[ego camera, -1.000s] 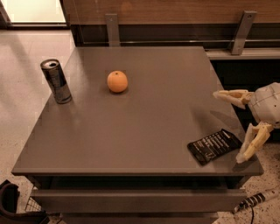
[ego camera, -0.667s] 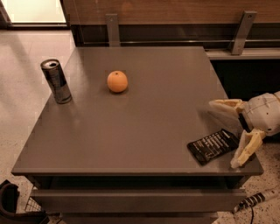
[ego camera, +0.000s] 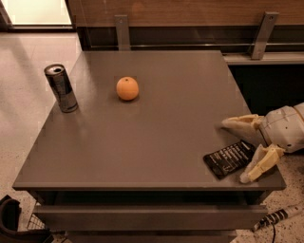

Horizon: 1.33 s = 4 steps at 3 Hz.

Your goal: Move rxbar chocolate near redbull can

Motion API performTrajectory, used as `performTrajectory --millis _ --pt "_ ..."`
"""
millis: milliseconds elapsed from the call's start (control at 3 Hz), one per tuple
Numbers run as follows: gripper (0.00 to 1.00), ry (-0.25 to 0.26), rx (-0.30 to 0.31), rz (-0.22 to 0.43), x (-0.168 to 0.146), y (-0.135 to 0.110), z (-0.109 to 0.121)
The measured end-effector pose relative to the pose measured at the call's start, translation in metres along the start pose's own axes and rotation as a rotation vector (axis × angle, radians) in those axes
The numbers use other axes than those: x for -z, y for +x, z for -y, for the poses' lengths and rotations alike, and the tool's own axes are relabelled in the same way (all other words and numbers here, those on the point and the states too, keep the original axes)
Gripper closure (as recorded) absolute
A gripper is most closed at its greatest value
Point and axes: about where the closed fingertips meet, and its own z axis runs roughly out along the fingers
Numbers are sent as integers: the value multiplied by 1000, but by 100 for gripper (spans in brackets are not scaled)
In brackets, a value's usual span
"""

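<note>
An indoor workspace of the office or laboratory kind is pictured; which of the two cannot be told. A plain grey table [ego camera: 142, 142], fitted with a shallow drawer [ego camera: 142, 216] beneath its top, is set on a pale, speckled hard floor [ego camera: 28, 61]. Behind it, wood panelling [ego camera: 190, 12] is seen above a dark band, against which slanted metal brackets [ego camera: 122, 31] are fixed. A robot's pale gripper [ego camera: 233, 153] is held over the table's front right corner, fingers spread apart, and a striped cable [ego camera: 275, 218] is seen lying on the floor below.
</note>
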Motion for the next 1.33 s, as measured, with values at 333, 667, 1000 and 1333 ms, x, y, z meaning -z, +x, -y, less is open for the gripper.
performTrajectory --millis 333,667,1000,1333 --pt "46 -11 -3 -14 -9 4 -3" --pt "69 -11 -3 -14 -6 1 -3" --pt "93 -11 -3 -14 -4 -2 -2" --pt "100 -12 -3 -14 -4 -2 -2"
